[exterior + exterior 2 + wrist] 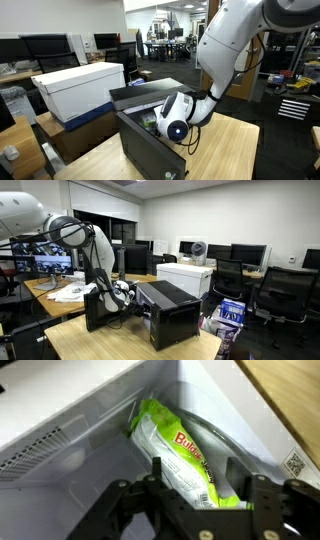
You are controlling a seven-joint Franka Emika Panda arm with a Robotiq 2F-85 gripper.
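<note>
In the wrist view a green and white snack bag (175,435) with red lettering lies slanted inside a black box, leaning into the corner of its pale inner walls (80,420). My gripper (196,475) has one finger on each side of the bag and is opening. In both exterior views the arm reaches down into the open side of the black box (150,150) (172,315). The gripper (160,122) (125,293) is mostly hidden inside it. A little green shows at the opening in an exterior view.
The black box stands on a wooden table (240,150) (100,340). A large white box (80,88) (186,277) sits just behind it. Desks with monitors (250,252) and office chairs (285,290) surround the table.
</note>
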